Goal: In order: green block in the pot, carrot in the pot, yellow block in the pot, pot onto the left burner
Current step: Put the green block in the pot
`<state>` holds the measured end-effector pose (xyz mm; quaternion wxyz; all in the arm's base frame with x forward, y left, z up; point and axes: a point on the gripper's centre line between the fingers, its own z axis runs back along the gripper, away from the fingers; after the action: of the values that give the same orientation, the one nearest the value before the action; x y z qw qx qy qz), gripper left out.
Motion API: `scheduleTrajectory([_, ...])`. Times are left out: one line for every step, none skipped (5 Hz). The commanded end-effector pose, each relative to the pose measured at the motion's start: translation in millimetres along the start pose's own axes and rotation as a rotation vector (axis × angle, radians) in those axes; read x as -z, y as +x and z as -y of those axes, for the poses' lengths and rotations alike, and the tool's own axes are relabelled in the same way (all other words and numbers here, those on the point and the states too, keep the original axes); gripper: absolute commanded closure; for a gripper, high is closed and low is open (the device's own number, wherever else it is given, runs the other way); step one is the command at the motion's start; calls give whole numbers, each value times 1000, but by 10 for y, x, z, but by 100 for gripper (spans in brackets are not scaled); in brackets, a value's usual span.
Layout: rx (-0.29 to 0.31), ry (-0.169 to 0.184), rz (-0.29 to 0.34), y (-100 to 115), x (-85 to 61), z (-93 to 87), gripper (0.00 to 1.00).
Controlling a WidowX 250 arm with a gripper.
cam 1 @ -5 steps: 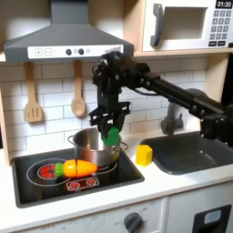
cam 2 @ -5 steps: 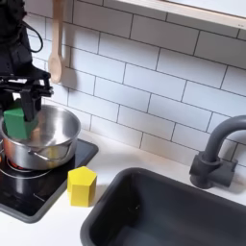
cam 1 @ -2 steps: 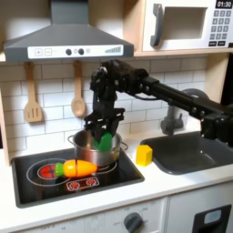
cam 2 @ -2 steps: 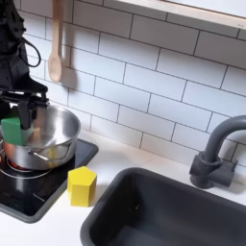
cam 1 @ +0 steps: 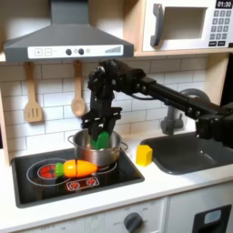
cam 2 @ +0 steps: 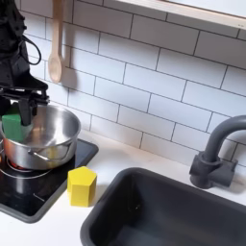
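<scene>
Tool: the tool [cam 1: 102, 138] is hanging inside the mouth of the pot [cam 1: 87, 151], and its fingers are clamped on the green block [cam 2: 12, 129]; in the second exterior view the block is sitting between them, partly below the rim.
Step in hand: the first one, I judge; the green block is low in the pot but is not yet released, as far as the small picture is letting me see.
Carrot: the carrot [cam 1: 75, 168] is lying on the cooktop, touching the pot's front side in the first exterior view.
Yellow block: the yellow block [cam 2: 82, 185] is standing on the counter, between the cooktop and the sink [cam 2: 183, 213].
Next move: the fingers are needing to part so the block is dropping in, then the arm is rising clear and going to the carrot.
</scene>
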<state>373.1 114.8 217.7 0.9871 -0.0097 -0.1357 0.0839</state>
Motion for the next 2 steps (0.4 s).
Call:
scheduleTrajectory([-4,-15,5,52,16,7,100])
scheduleTrajectory([-9,-37,1,50,16,29,100])
